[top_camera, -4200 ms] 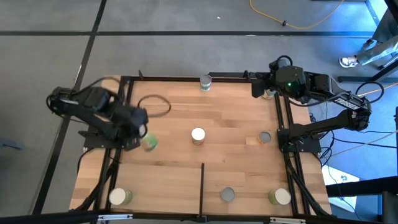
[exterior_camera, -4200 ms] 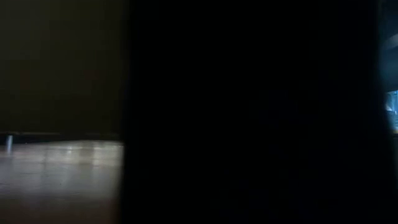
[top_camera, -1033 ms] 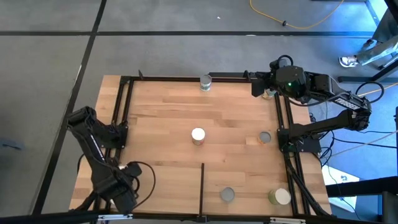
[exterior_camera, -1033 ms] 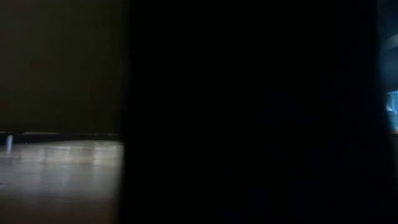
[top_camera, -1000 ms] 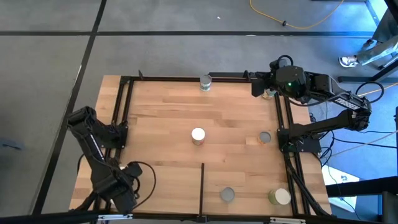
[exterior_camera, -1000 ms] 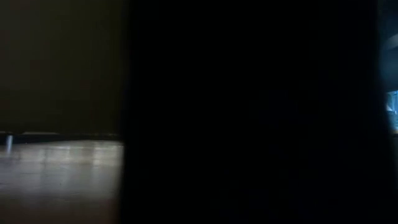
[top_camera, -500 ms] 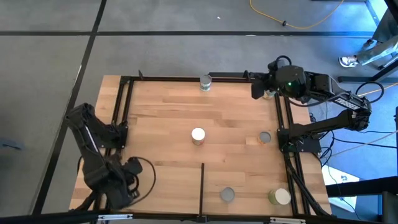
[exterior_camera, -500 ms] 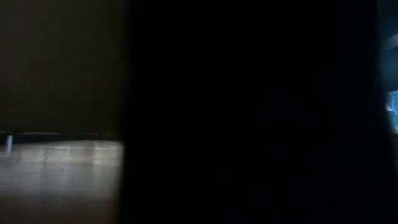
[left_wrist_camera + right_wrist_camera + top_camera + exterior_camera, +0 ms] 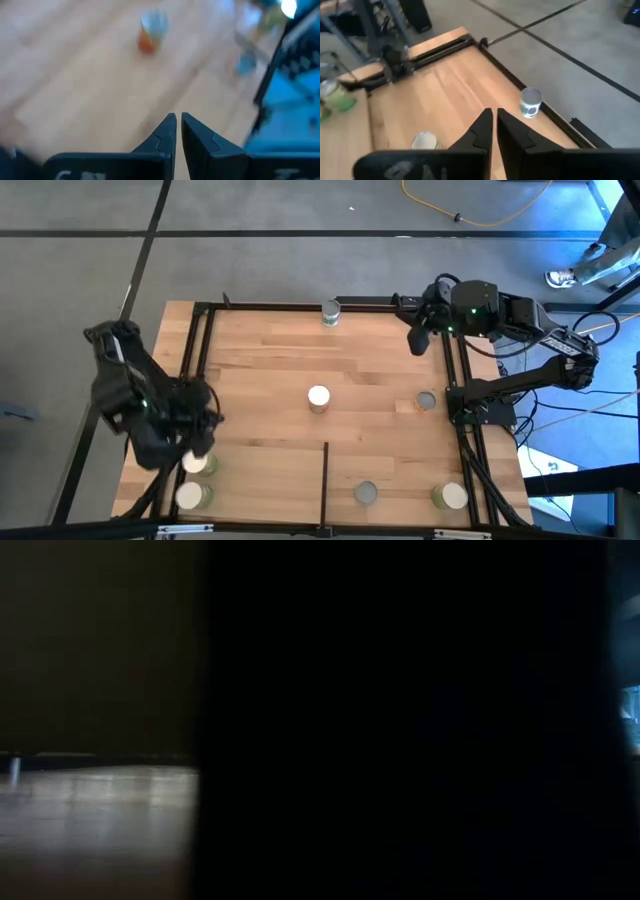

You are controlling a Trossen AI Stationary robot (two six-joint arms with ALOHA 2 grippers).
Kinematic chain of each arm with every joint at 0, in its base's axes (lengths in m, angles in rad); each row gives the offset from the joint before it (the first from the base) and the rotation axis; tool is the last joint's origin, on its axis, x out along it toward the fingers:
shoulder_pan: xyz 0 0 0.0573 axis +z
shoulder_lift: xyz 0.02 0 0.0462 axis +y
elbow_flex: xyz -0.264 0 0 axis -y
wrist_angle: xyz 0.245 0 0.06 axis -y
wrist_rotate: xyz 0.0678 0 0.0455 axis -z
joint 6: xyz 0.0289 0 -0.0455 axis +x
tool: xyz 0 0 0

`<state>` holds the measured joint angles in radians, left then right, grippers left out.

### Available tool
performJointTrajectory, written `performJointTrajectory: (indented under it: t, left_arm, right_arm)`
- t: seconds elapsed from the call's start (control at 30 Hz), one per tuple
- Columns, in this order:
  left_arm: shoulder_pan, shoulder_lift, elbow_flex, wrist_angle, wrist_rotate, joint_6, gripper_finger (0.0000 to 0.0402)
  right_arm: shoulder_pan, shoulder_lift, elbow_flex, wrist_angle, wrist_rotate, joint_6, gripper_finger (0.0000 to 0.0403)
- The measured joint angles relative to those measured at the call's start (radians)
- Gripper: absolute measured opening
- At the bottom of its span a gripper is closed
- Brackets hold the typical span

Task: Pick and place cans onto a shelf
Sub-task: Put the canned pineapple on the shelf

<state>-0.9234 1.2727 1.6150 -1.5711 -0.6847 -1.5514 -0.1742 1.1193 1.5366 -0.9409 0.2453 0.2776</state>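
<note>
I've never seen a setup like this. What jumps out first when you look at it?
Two dark arms flank a pale wood shelf edged in black rails. The left end effector is at the near left corner, just above two white-topped cans, its fingers nearly closed and empty. The right end effector hangs over the far right corner. More cans dot the planks, one white-topped can standing alone mid-shelf.

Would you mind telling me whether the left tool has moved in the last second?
Yes. The left tool has drawn back from the near-left corner, away from the shelf's front rail, leaving two cans there.
</note>
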Motion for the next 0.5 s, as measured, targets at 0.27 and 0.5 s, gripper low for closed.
performJointTrajectory:
  t: [0.27,0.5]
  left_arm:
    - [0.107,-0.093,0.000,0.000,-0.192,0.197,0.0022]
    - [0.204,-0.117,0.000,0.000,-0.191,0.292,0.0022]
  right_arm:
    - [-0.001,0.172,0.171,-0.226,-0.170,-0.079,0.0028]
    - [-0.001,0.398,0.358,-0.431,-0.290,-0.050,0.0028]
